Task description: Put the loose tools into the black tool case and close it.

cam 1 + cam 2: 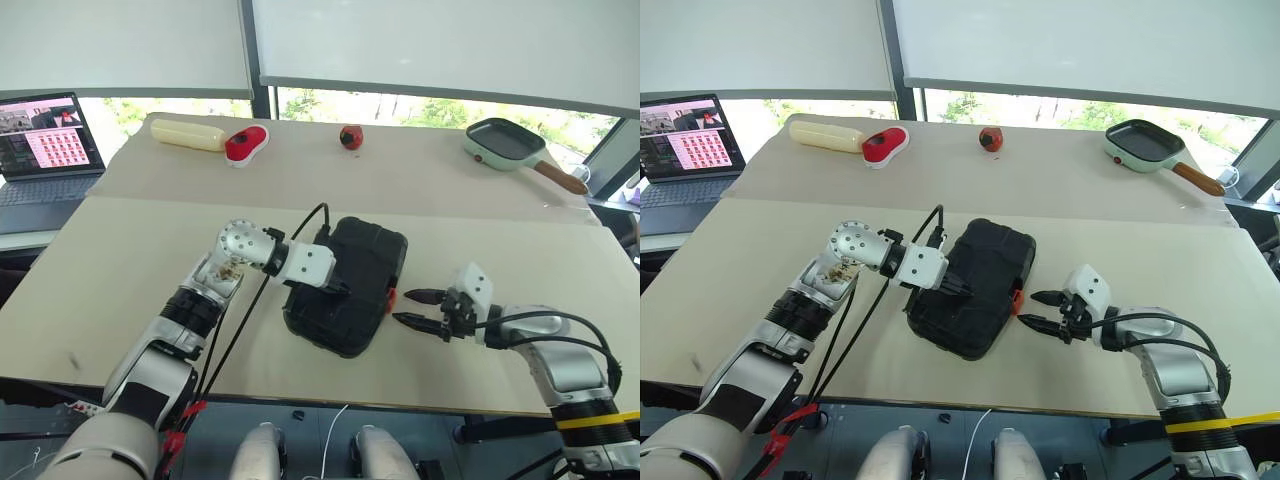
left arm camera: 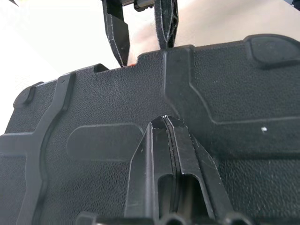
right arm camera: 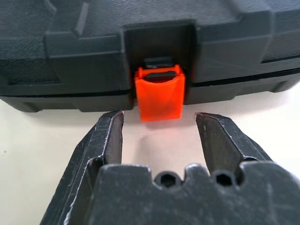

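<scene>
**Case shut on table, right claw open at latch**

Beige tabletop (image 1: pixel 120 260), matte and smooth, is seen under window blinds; a seam runs across it between two panels.

Black case (image 1: pixel 350 285) lies closed near the front edge, between both arms. Shell is hard plastic, finely pebbled, with raised ribs and rounded corners. Small orange latch (image 3: pixel 159 92) sits in a recess on the side facing the right arm: glossy, squarish, hanging over the seam between the two halves.

Left gripper (image 2: pixel 168 123) is pressed flat on top of the case, its fingers shut together, tips meeting on the textured lid.

Right gripper (image 1: pixel 417 307) is held just beside the latch, apart from it, jaws spread with nothing between them. Its fingers (image 3: pixel 108 136) are dark, scuffed and tapered, one either side of the latch line.

Along the far edge, well apart from the case:
- green pan (image 1: pixel 505 143), square with rounded corners, dark inside, brown handle
- small red round item (image 1: pixel 351 137)
- red-and-white oval gadget (image 1: pixel 246 143)
- pale yellow cylinder (image 1: pixel 188 133), just beside the gadget

Open laptop (image 1: pixel 45 150) is seen at the left, off the table, screen lit.
</scene>
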Robot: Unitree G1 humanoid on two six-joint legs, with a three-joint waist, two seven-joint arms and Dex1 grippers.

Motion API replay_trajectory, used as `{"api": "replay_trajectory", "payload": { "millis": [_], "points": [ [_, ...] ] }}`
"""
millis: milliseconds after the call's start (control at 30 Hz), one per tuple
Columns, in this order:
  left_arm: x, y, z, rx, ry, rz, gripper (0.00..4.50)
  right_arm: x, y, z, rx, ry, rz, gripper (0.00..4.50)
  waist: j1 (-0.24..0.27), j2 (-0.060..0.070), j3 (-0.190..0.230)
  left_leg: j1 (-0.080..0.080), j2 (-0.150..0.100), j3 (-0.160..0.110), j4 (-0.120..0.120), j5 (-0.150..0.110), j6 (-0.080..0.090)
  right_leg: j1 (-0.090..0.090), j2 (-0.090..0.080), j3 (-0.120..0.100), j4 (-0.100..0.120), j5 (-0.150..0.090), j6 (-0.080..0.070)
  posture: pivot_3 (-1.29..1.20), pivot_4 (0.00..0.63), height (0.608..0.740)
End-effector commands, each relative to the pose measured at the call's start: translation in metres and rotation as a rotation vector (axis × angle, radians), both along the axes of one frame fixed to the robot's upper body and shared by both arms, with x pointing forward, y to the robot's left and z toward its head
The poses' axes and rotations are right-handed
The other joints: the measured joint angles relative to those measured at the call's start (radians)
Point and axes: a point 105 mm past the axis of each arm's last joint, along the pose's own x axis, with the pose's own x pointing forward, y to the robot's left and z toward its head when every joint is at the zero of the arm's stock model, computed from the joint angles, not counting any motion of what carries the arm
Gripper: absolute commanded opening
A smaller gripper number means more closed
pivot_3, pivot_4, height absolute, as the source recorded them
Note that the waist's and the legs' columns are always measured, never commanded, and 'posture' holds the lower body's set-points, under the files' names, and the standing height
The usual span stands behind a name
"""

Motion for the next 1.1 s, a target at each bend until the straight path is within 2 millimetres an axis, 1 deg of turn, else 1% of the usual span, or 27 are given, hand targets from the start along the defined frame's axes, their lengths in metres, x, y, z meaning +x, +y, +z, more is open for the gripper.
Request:
{"api": "replay_trajectory", "payload": {
  "millis": [33, 267, 367, 467, 533, 567, 700, 900, 1100],
  "points": [
    [-0.003, 0.013, -0.024, 0.098, 0.069, 0.027, 0.0, 0.007, 0.004, 0.011, 0.009, -0.058, 0.03, 2.86, 0.001, 0.0, 0.0, 0.0, 0.0, 0.0, 0.0, 0.0, 0.0, 0.0, 0.0, 0.0, 0.0, 0.0, 0.0, 0.0, 0.15, 0.74],
    [-0.003, 0.013, -0.021, 0.097, 0.066, 0.034, 0.0, 0.018, 0.009, 0.015, 0.025, -0.068, 0.052, 2.86, 0.0, 0.0, 0.0, 0.0, 0.0, 0.0, 0.0, 0.0, 0.0, 0.0, 0.0, 0.0, 0.0, 0.0, 0.0, 0.0, 0.15, 0.74],
    [-0.002, 0.013, -0.02, 0.096, 0.064, 0.037, 0.0, 0.018, 0.012, 0.013, 0.027, -0.067, 0.067, 2.86, -0.001, 0.0, 0.0, 0.0, 0.0, 0.0, 0.0, 0.0, 0.0, 0.0, 0.0, 0.0, 0.0, 0.0, 0.0, 0.0, 0.15, 0.74],
    [-0.001, 0.013, -0.019, 0.095, 0.062, 0.039, 0.0, 0.016, 0.014, 0.011, 0.029, -0.061, 0.088, 2.07, -0.001, 0.0, 0.0, 0.0, 0.0, 0.0, 0.0, 0.0, 0.0, 0.0, 0.0, 0.0, 0.001, 0.0, 0.0, 0.0, 0.15, 0.74],
    [-0.001, 0.013, -0.019, 0.094, 0.06, 0.041, 0.0, 0.016, 0.015, 0.011, 0.031, -0.062, 0.093, 1.44, -0.002, 0.0, 0.0, 0.0, 0.0, 0.0, 0.0, 0.0, 0.0, 0.0, 0.0, 0.0, 0.001, 0.0, 0.0, 0.0, 0.15, 0.74],
    [0.0, 0.013, -0.018, 0.093, 0.059, 0.042, 0.0, 0.017, 0.014, 0.011, 0.031, -0.063, 0.094, 1.22, -0.002, 0.0, 0.0, 0.0, 0.0, 0.0, 0.0, 0.0, 0.0, 0.0, 0.0, 0.0, 0.001, 0.0, 0.0, 0.0, 0.15, 0.74],
    [0.001, 0.012, -0.018, 0.09, 0.058, 0.047, 0.0, 0.018, 0.011, 0.012, 0.016, -0.075, 0.083, 1.21, -0.002, 0.0, 0.0, 0.0, 0.0, 0.0, 0.0, 0.0, 0.0, 0.0, 0.0, 0.0, 0.001, 0.0, 0.0, 0.0, 0.15, 0.74],
    [0.001, 0.011, -0.019, 0.086, 0.06, 0.045, 0.0, 0.011, -0.003, 0.019, -0.012, -0.082, 0.082, 1.21, 0.004, 0.0, 0.0, 0.0, 0.0, 0.0, 0.0, 0.0, 0.0, 0.0, 0.0, 0.0, 0.001, 0.0, 0.0, 0.0, 0.15, 0.74],
    [0.001, 0.007, -0.021, 0.077, 0.061, 0.041, 0.0, 0.006, -0.01, 0.023, -0.029, -0.088, 0.078, 1.21, 0.01, 0.0, 0.0, -0.001, -0.001, 0.0, 0.0, 0.0, 0.0, 0.0, -0.001, 0.0, 0.0, 0.0, 0.0, 0.0, 0.15, 0.74]
  ]
}}
